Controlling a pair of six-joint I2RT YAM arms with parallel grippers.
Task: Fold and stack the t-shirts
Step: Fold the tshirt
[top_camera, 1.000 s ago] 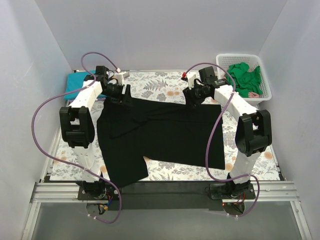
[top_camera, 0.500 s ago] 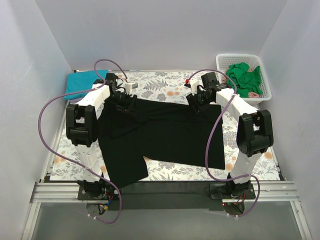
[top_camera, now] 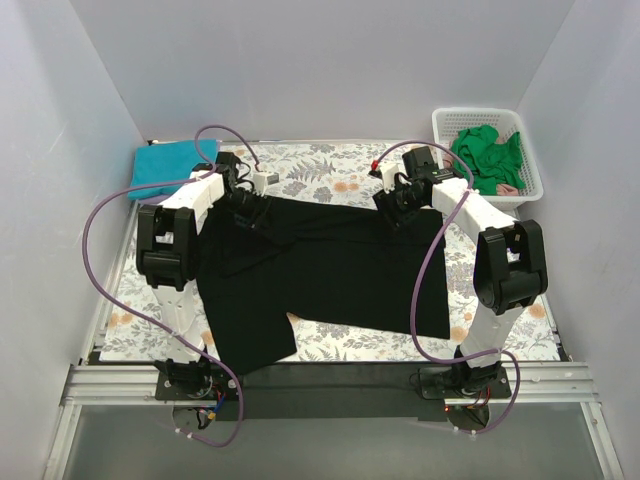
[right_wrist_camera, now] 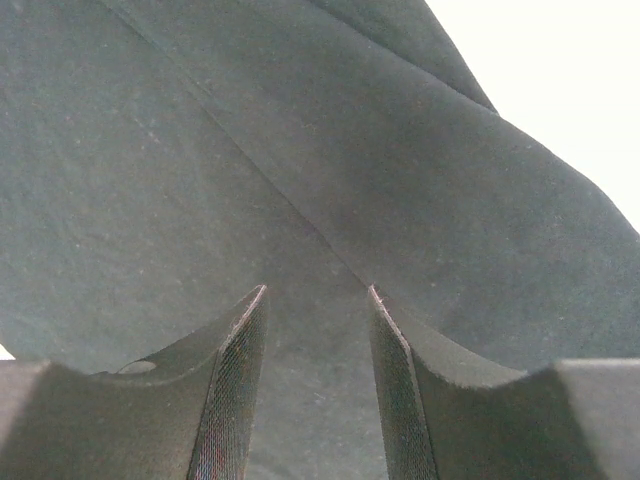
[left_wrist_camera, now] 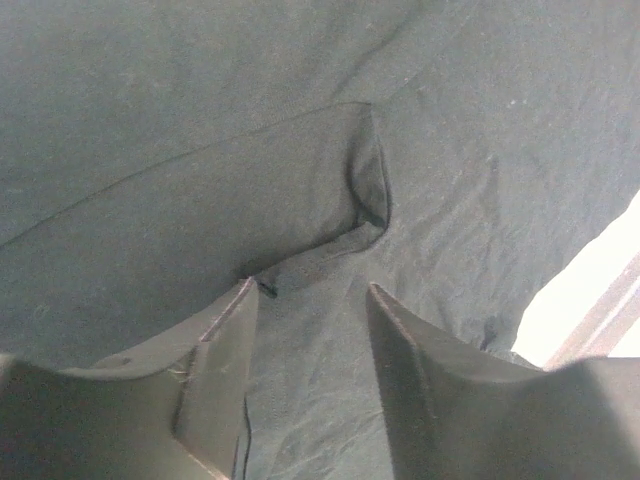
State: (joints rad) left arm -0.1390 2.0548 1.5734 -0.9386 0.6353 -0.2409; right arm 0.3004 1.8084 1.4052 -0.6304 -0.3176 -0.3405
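A large black t-shirt (top_camera: 330, 265) lies spread across the floral table cover, one part hanging toward the near left corner. My left gripper (top_camera: 247, 205) is down on its back left edge. In the left wrist view that gripper (left_wrist_camera: 310, 292) is open, with flat black cloth between its fingers (left_wrist_camera: 225, 370) and a folded hem corner (left_wrist_camera: 365, 190) just ahead. At the shirt's back right edge my right gripper (top_camera: 396, 205) hovers just above the cloth. It (right_wrist_camera: 316, 292) is open over smooth black cloth crossed by a crease (right_wrist_camera: 300, 215). A teal t-shirt (top_camera: 163, 165) lies at the back left.
A white lattice basket (top_camera: 476, 116) at the back right holds green t-shirts (top_camera: 488, 155). White walls close in the left, back and right. Purple cables loop from both arms. The floral cover (top_camera: 320, 170) shows behind the black shirt and along its right side.
The left arm has lowered, bringing its gripper onto the shirt's back left edge, and its jaws have narrowed. The right gripper has shifted only slightly.
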